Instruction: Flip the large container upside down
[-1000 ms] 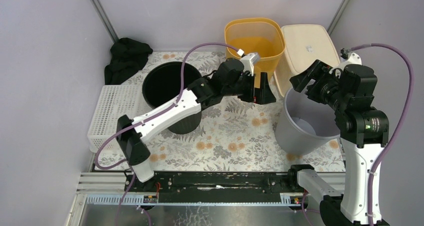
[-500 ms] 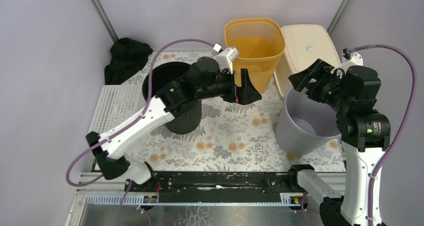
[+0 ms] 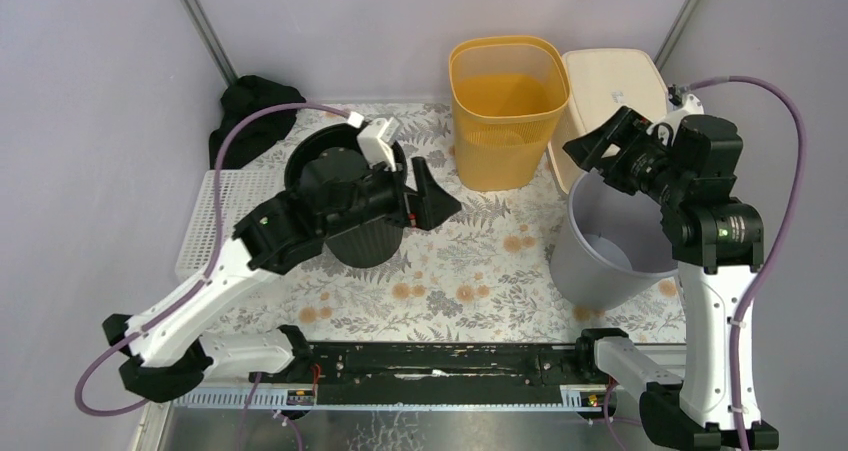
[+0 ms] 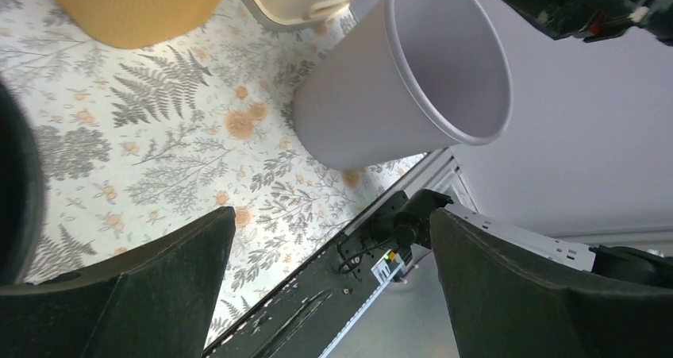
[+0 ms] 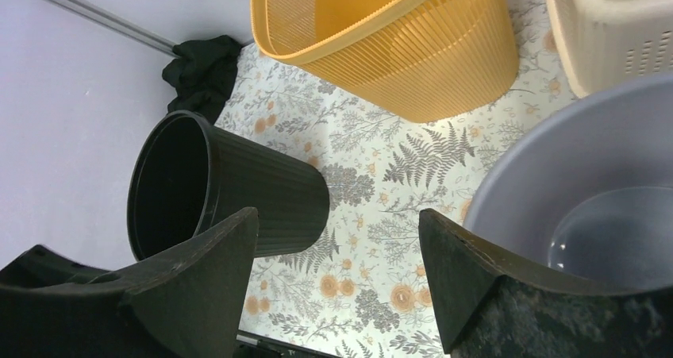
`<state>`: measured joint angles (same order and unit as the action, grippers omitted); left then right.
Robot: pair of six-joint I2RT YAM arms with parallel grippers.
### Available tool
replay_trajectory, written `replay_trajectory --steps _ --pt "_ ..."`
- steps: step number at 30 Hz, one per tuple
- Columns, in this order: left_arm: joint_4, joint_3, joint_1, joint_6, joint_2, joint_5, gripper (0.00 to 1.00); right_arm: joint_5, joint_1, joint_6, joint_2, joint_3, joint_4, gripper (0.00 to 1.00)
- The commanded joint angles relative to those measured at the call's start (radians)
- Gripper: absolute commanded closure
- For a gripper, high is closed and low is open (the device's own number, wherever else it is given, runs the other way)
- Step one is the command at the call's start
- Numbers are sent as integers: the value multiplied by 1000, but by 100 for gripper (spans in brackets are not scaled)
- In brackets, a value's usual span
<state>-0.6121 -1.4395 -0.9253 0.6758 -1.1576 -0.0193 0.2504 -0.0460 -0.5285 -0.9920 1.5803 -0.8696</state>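
My gripper (image 5: 337, 215) hangs wide apart and empty, with the grey bucket (image 5: 555, 159) partly behind one finger. The black ribbed bin (image 5: 262, 191) stands left, the orange basket (image 5: 428, 64) farther back, and a cream crate (image 5: 611, 25) to its right.

Colours I'm seeing from here
I'm viewing a pale grey large container (image 3: 590, 263), an orange ribbed basket (image 3: 503, 149), a black bin (image 5: 266, 198), and a table (image 3: 470, 271) showing grey ferns and orange flowers.
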Motion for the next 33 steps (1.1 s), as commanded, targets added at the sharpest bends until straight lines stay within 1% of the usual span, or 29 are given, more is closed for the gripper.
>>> replay_trajectory --steps 1,5,11,15,17,19,24,29,33 --pt "-100 -60 -5 -22 84 152 0 95 -6 -34 -28 -1 88 19" --pt "-218 -148 -4 -41 102 274 0 169 -6 -63 -57 -13 139 22" --pt "-456 -306 -6 -63 35 520 0 284 -8 -95 -114 -13 200 27" --pt "-538 -356 0 -62 7 644 0 340 -26 -102 -159 -3 226 30" --pt "-578 -374 11 -57 -4 685 0 341 -55 -97 -186 12 231 31" --pt "-607 -379 40 -55 -11 698 0 321 -116 -87 -216 42 225 31" --pt "-635 -351 132 -61 -5 637 0 247 -266 -60 -297 143 198 33" --pt "-695 -329 224 -65 19 654 0 214 -350 -39 -347 199 172 33" --pt "-697 -281 323 -98 27 621 0 173 -425 -1 -394 239 117 35"
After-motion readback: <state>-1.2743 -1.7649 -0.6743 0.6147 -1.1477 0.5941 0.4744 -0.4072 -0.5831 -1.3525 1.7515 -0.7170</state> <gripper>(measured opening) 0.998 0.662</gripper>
